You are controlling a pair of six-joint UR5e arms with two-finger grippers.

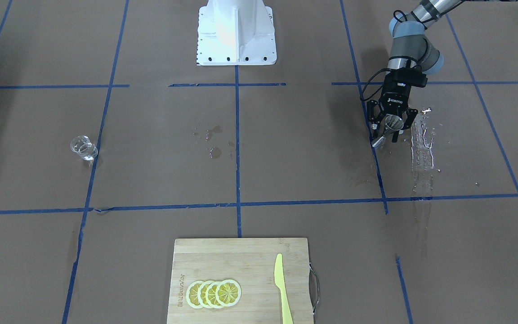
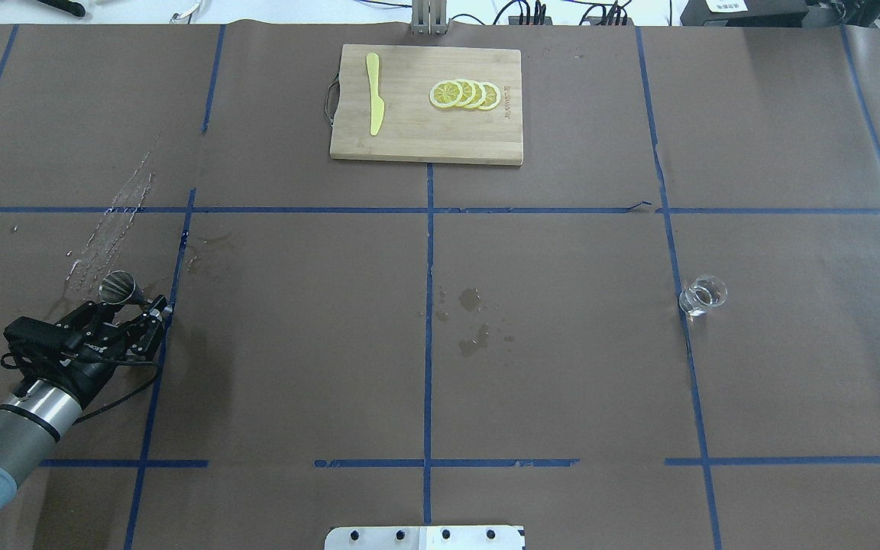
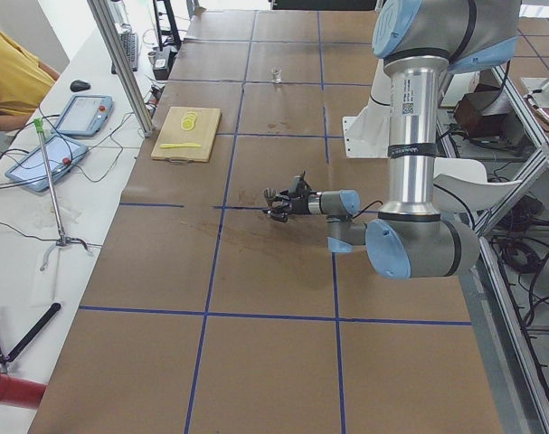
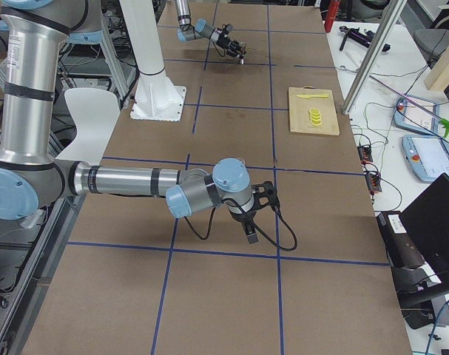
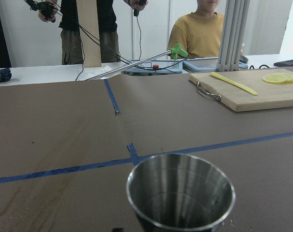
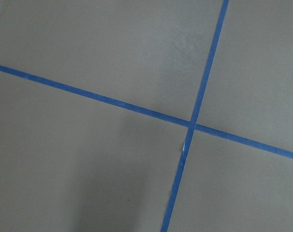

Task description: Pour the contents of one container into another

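The steel hourglass jigger (image 2: 118, 288) (image 1: 392, 122) (image 5: 181, 191) is at the table's left side, mouth up, between my left gripper's open fingers. That gripper is still part open around it near the waist and reaches in low and level. The wrist view shows no liquid in its upper cup. The clear glass tumbler (image 2: 703, 296) (image 1: 83, 147) stands alone far off on the right side. My right gripper (image 4: 250, 233) hangs over bare table near the robot's right end. It shows best in the exterior right view, and it is open.
A wooden cutting board (image 2: 409, 130) at the far middle edge carries a yellow knife (image 2: 373, 103) and several lemon slices (image 2: 464, 94). A wet streak (image 2: 111, 229) lies just beyond the jigger, and drops (image 2: 470, 317) mark the table's centre. People stand behind the far edge.
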